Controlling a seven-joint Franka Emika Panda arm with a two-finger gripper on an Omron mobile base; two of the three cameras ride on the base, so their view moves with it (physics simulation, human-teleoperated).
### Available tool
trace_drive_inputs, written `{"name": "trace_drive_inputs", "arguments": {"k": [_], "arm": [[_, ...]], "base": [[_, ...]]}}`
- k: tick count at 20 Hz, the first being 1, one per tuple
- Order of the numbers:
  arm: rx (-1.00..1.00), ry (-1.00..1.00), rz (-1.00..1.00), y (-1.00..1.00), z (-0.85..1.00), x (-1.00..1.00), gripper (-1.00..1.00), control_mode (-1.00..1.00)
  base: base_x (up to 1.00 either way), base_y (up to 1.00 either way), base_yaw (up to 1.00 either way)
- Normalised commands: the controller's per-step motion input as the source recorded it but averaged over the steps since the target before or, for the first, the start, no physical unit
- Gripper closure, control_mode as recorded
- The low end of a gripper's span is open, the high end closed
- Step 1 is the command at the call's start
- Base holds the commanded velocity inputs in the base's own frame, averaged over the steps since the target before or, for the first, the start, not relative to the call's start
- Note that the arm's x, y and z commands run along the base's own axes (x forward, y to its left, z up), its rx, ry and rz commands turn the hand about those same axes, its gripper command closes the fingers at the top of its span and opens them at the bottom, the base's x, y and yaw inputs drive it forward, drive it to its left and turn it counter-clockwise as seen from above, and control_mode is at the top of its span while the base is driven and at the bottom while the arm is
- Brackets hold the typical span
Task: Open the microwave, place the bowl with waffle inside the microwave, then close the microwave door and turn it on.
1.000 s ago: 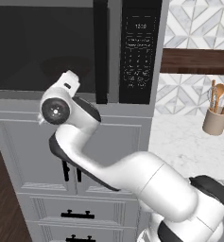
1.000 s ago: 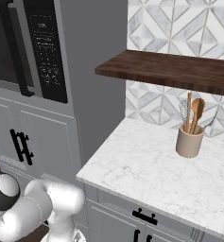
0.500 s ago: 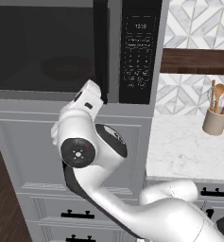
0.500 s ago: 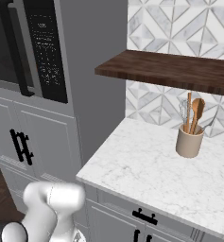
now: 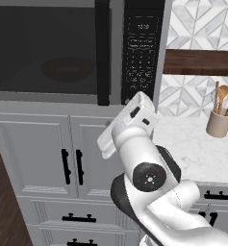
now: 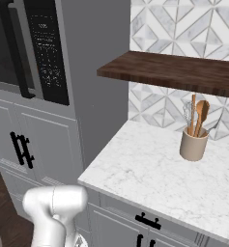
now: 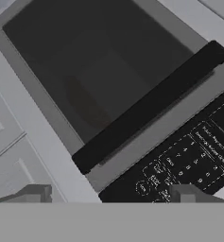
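— What's closest to us?

— The white arm, bent up in front of the lower cabinets. Its end effector faces the microwave, and the two dark finger tips stand far apart, with nothing between them.

— So it's wide, not gripping?

— Wide and empty. From the hand's own view, one tip sits over the grey cabinet face, the other over the bottom of the black control panel. The view is rolled, so the microwave runs diagonally across it.

— And the microwave itself?

— The microwave is built in above the grey cabinet doors, just behind the arm. The microwave door is shut, flush with the frame, and its long black bar handle stands upright beside the control panel.

— Where's the bowl?

— Inside. Through the dark tinted window you can make out the bowl, a dim reddish round shape sitting low in the cavity. It also shows as a faint reddish patch behind the glass from the hand. I can't make out the waffle through the tint.

— Anything further off?

— To the right, the marble tabletop, and towards its back a beige utensil cup with wooden spoons, near the patterned tile wall. Above it hangs a dark wooden shelf.
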Motion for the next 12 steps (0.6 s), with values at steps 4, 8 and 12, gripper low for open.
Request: {"name": "trace_drive_inputs", "arguments": {"k": [4, 8, 12], "arm": [[-0.07, -0.01, 0.0, -0.9, 0.56, -0.22, -1.0, -1.0], [-0.02, 0.01, -0.13, -0.51, 0.33, -0.43, -1.0, -1.0], [0.0, 0.28, -0.26, -0.01, 0.02, -0.04, -1.0, -1.0]], "base": [[0.0, 0.0, 0.0], [0.0, 0.0, 0.0], [0.0, 0.0, 0.0]]}}
